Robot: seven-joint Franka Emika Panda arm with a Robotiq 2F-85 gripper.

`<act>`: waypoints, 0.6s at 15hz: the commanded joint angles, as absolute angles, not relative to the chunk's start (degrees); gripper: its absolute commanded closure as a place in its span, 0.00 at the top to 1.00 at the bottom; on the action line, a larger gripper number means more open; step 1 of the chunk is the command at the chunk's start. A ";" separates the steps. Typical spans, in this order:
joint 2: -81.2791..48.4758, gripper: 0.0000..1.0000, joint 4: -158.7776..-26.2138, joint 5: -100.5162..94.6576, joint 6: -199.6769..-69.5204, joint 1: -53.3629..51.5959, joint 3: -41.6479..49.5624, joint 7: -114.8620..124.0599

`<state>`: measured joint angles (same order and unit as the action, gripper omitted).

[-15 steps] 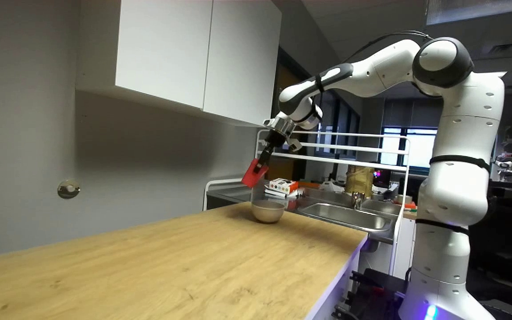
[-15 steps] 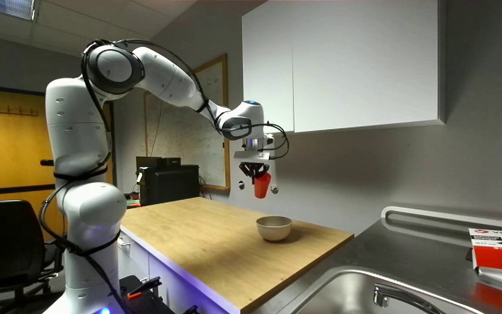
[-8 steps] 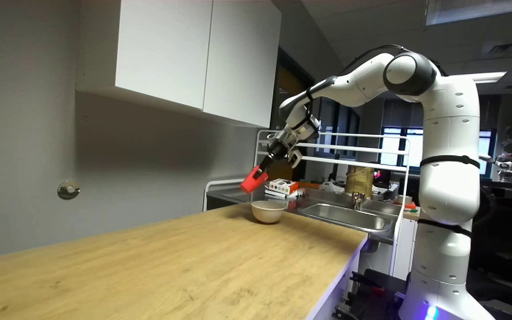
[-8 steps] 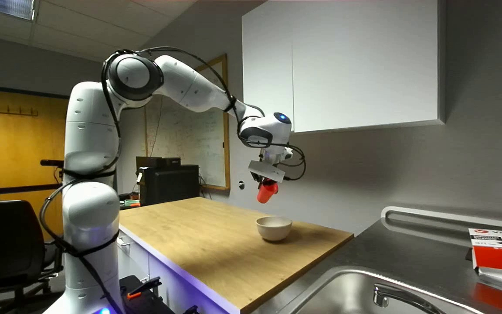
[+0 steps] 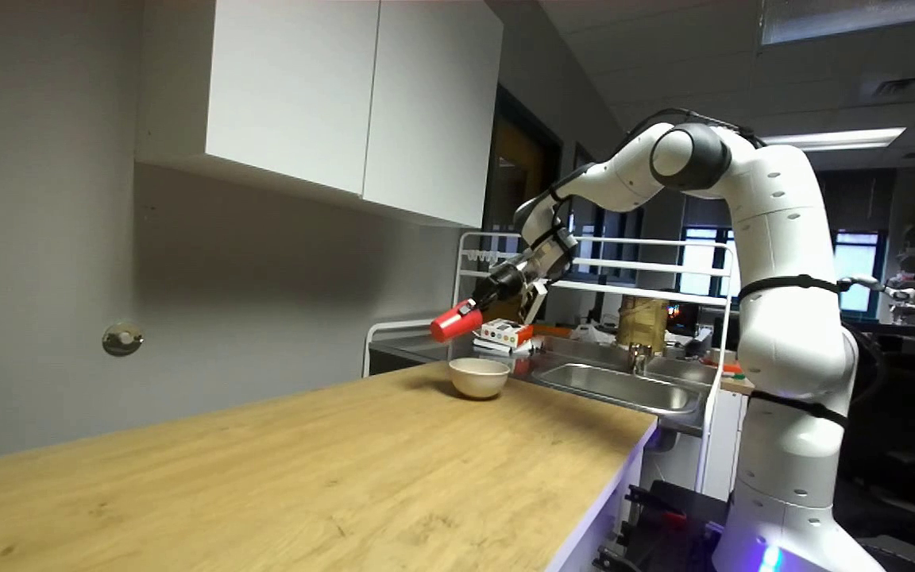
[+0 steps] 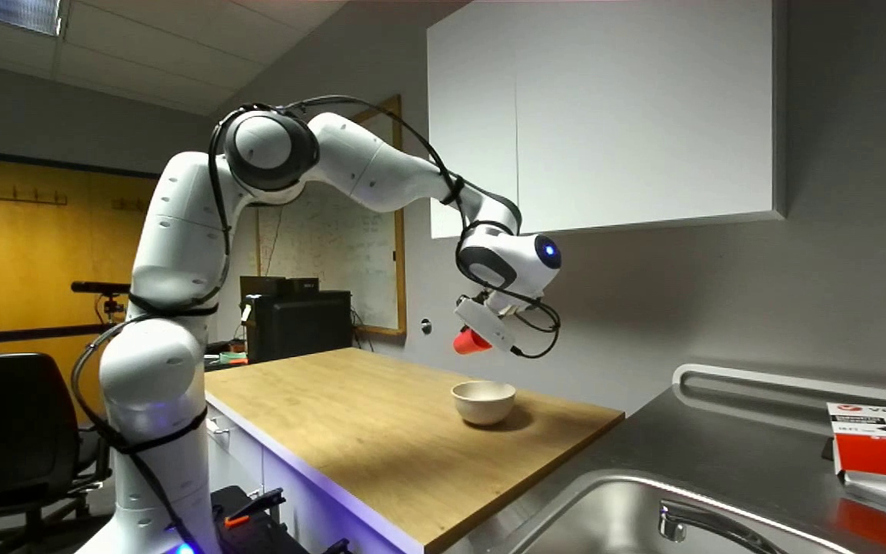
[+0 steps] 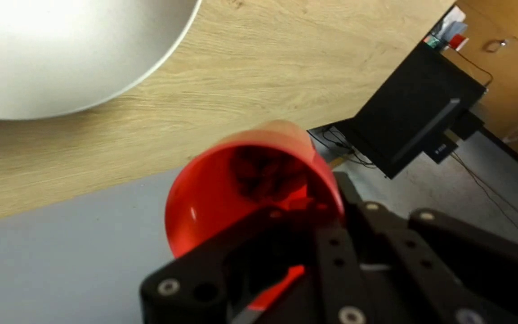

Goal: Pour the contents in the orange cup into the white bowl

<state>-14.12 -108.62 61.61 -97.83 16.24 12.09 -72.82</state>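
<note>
The orange cup (image 5: 456, 322) is held in the air, tipped far over, nearly level, in both exterior views (image 6: 471, 342). Its mouth faces the wrist camera in the wrist view (image 7: 205, 198), and dark, unclear pieces lie deep inside it. My gripper (image 7: 333, 198) is shut on the cup's wall, one finger inside the rim and one outside. In an exterior view the gripper (image 5: 471, 306) is at the cup's upper end. The white bowl (image 5: 479, 380) stands upright on the counter below the cup (image 6: 484, 405). Part of its bare inside shows in the wrist view (image 7: 83, 54).
The bowl is near the end of the wooden counter (image 5: 306, 469). Beyond it are a metal sink (image 6: 604, 500), a red-and-white box (image 6: 881, 442) and a white rack (image 5: 624, 287). A white cabinet (image 5: 291, 95) hangs above, and a wall runs behind.
The wrist has lowered and turned, and the cup has tipped from a slight lean to nearly level, still held. The bowl has not moved.
</note>
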 commanded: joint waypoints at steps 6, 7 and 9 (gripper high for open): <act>-25.77 0.04 -101.27 71.36 -81.94 21.42 11.74 -71.69; -26.63 0.04 -100.85 72.26 -80.21 21.90 11.71 -71.75; -27.95 0.04 -100.03 73.97 -77.08 22.57 11.75 -71.24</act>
<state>-25.59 -103.30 71.72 -81.88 21.16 12.08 -72.81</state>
